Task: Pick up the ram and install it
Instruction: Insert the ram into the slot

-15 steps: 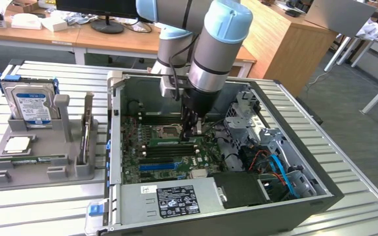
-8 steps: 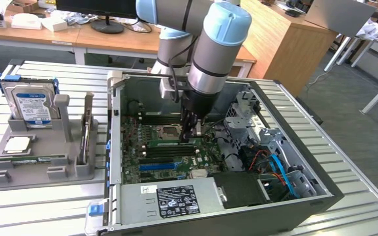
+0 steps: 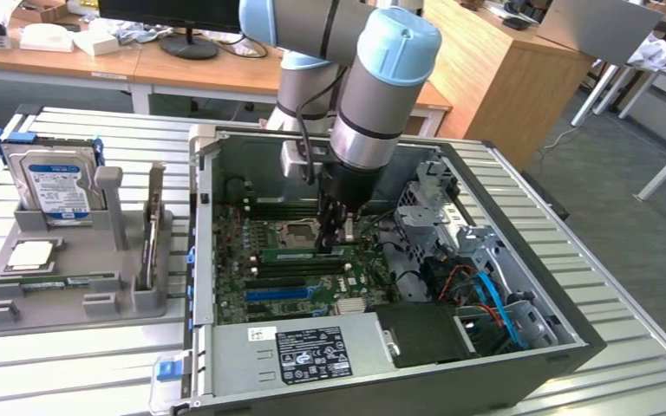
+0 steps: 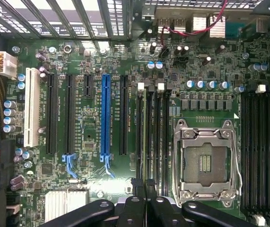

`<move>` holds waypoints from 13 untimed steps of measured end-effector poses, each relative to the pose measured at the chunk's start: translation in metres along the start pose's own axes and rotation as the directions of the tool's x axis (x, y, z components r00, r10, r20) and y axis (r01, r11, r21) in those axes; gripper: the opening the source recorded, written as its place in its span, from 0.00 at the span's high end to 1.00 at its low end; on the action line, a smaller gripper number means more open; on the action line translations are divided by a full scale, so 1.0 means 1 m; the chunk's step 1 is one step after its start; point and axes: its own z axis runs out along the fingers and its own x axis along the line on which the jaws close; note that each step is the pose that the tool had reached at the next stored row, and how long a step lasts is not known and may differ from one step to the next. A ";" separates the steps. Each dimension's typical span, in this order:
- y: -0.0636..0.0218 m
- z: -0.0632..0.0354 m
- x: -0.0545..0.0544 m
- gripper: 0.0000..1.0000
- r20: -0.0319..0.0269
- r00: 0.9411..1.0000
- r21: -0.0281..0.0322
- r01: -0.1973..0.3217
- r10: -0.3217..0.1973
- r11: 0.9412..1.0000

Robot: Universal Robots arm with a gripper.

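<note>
Exterior view
- Slatted metal table (image 3: 79, 364): carries an open computer case (image 3: 547, 342) lying on its side, and a grey holder (image 3: 32, 312) near the table edge on the exterior view's left
- Grey holder: holds an upright silver hard drive (image 3: 55, 186) with a blue-white label, a square silver CPU chip (image 3: 30, 253) lying flat, and a narrow green board (image 3: 55, 282) lying flat along its front
- Arm: reaches straight down into the case
- Gripper (image 3: 336, 244): low over the middle of the motherboard (image 3: 252, 299), just beside the empty CPU socket (image 3: 298, 231)
- The ram (image 3: 296, 254): stands on edge in the black slots, one end at the fingertips

Wrist view
- Motherboard (image 4: 92, 56): seen from straight above, with a blue slot (image 4: 106, 118) among black ones
- The ram (image 4: 144, 137): seen edge-on, lying along a black slot between the blue slot and the CPU socket (image 4: 203, 163)
- Gripper (image 4: 140, 185): jaws pressed nearly together, pinching the end of the ram's upper edge
</note>
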 end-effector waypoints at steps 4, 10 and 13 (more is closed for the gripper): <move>0.0004 0.0002 0.000 0.89 0.000 1.000 0.000 0.000 0.000 1.000; 0.0016 0.0005 0.000 0.89 0.000 1.000 0.000 0.000 0.000 1.000; 0.0017 0.0023 0.000 0.89 0.000 1.000 0.000 0.000 0.000 1.000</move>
